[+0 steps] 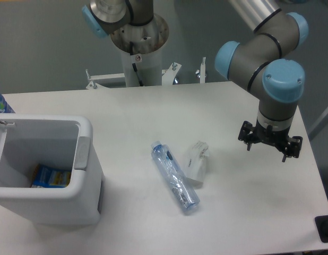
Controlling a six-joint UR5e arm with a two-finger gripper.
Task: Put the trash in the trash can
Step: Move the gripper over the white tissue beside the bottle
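Two trash pieces lie mid-table, touching: one bottle (175, 178), one cup (196, 162) just right of it. One bin (84, 159) at left holds one blue packet (51, 176). Gripper (270, 142) hovers right of cup, empty; fingers spread wide open.

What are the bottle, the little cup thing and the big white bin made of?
Bottle: looks like thin clear bluish plastic; you see through it, and it looks crinkled. Cup: probably soft whitish see-through plastic, crumpled. Bin: thick white plastic by its look, smooth, with a rounded rim.
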